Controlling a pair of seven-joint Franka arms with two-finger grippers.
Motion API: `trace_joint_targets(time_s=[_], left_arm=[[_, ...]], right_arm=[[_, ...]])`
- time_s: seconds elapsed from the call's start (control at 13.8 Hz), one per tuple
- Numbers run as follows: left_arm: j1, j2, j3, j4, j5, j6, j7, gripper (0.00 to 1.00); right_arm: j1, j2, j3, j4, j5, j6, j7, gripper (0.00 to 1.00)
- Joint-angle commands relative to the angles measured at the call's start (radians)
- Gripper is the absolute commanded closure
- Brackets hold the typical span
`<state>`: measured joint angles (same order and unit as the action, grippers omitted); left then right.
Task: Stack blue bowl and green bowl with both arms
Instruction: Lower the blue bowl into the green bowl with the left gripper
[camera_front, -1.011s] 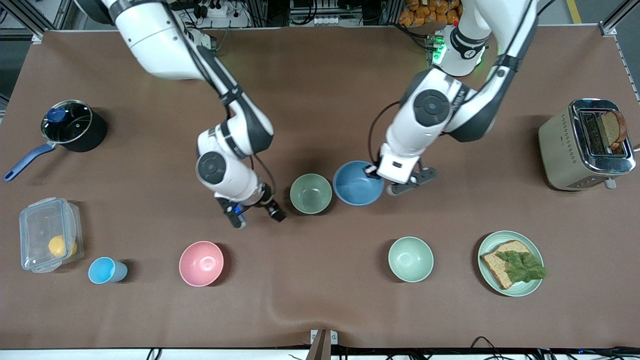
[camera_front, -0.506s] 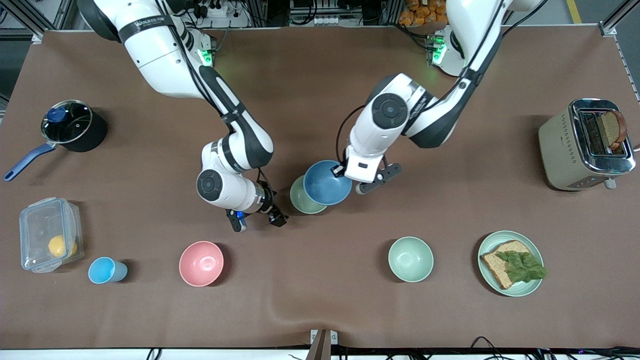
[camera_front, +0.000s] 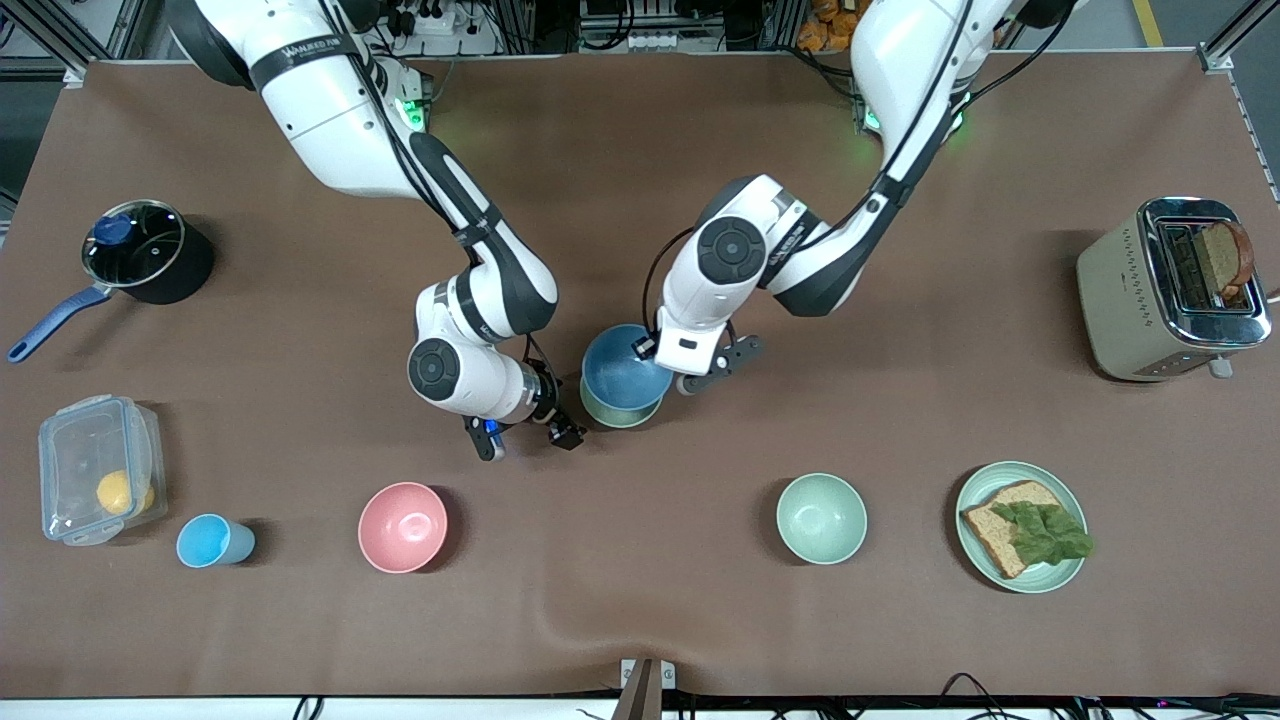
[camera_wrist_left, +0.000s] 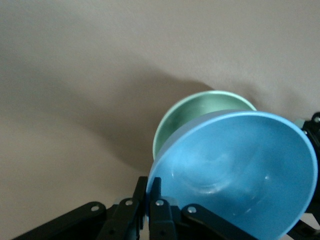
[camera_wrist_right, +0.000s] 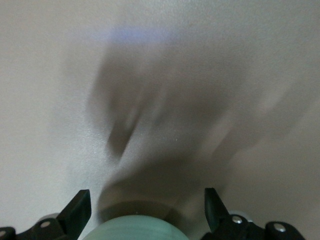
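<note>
Right gripper (camera_front: 527, 440) low beside green bowl (camera_front: 617, 411), fingers spread wide, bowl's wall between them in right wrist view. Left gripper (camera_front: 648, 349) clamped on blue bowl (camera_front: 625, 369) rim, bowl tilted, over green bowl at table centre.

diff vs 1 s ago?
The left gripper, shut on the blue bowl, carried it toward the right arm's end until it is over the green bowl. The right gripper, open, came down beside the green bowl. The green bowl itself stayed put.
</note>
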<state>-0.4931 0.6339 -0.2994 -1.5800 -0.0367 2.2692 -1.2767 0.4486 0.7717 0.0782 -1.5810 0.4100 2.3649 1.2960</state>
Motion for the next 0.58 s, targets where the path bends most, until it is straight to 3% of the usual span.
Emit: trace_joint_targets(time_s=[0.0,0.51], left_arm=[[-0.022,0.049,0.008,0.032,-0.006,0.050,-0.015,1.00],[-0.024,0.092,0.016,0.032,0.041,0.093,0.002,1.00]], right_arm=[[0.002,0.017,0.000,0.027,0.012,0.000,0.011,0.00],[0.009,0.023,0.000,0.027,0.007,0.011,0.011,0.00]])
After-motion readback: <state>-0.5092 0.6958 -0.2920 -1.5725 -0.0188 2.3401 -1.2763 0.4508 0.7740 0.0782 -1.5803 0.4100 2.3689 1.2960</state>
